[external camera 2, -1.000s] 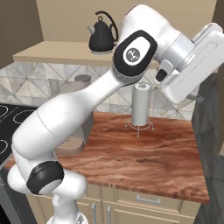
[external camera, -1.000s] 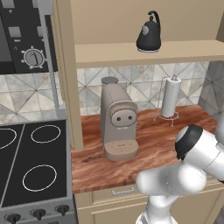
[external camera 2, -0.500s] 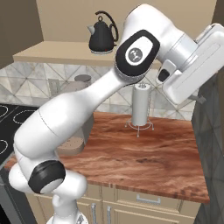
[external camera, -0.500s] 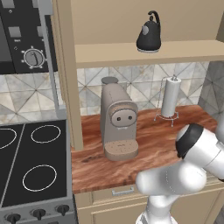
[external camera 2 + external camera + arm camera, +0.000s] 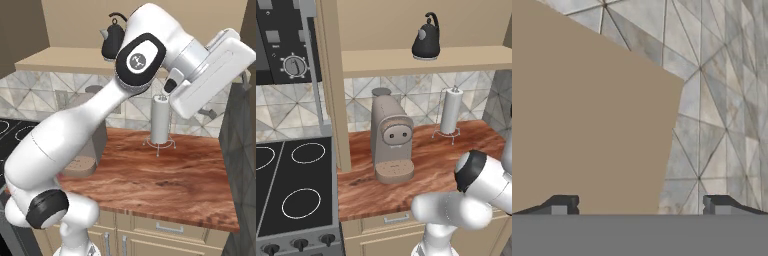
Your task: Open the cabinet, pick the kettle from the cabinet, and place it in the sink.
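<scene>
Moved: arm slightly, kettle (image 5: pixel 426 44) unchanged
Kettle: upright on cabinet (image 5: pixel 421 61) shelf
End effector (image 5: pixel 639 202): fingers spread wide, empty, facing tiled wall (image 5: pixel 722 90)

The cabinet (image 5: pixel 331 75) stands open, the kettle (image 5: pixel 426 40) upright on its tan shelf, near the middle. Below, a taupe coffee machine (image 5: pixel 391 140) sits on the reddish countertop (image 5: pixel 426 170), a paper-towel holder (image 5: pixel 450 111) to its right. The stovetop (image 5: pixel 293 190) lies left; its front knobs look blurred.
</scene>
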